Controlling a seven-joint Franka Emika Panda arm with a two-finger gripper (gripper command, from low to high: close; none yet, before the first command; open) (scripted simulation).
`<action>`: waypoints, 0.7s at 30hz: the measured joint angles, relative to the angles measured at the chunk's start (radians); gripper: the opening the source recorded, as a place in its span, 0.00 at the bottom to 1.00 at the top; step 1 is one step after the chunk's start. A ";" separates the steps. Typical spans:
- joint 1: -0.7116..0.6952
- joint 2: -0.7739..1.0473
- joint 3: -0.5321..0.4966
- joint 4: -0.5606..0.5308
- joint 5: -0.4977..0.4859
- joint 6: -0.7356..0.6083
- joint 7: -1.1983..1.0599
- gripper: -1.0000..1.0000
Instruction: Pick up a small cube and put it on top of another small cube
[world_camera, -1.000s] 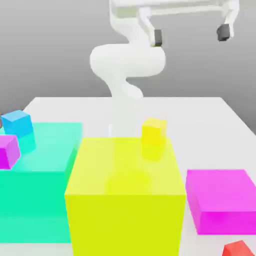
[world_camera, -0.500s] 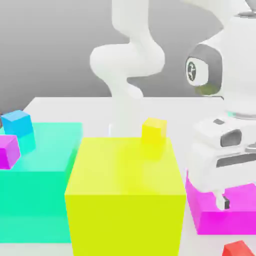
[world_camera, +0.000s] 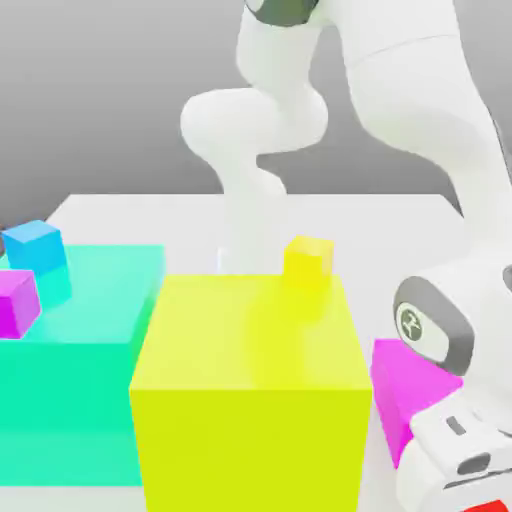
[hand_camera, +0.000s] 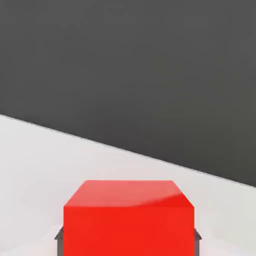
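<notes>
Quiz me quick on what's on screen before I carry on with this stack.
1. Which thing sits on the big yellow block?
A. a small yellow cube
B. a blue cube
C. a green ball
2. True or false: the red cube already sits on another cube.
3. Fill in: at the exterior view's right, the arm hides part of the ____ block.

Key: 1 A; 2 false, it lies on the white table; 3 magenta block.
</notes>
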 joint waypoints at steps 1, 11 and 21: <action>-0.001 -0.012 0.002 -0.003 0.002 -0.010 -0.001 0.00; -0.087 -0.321 0.001 -0.045 0.062 -0.195 -0.123 0.00; -0.142 -0.683 -0.019 -0.214 0.154 -0.398 -0.273 0.00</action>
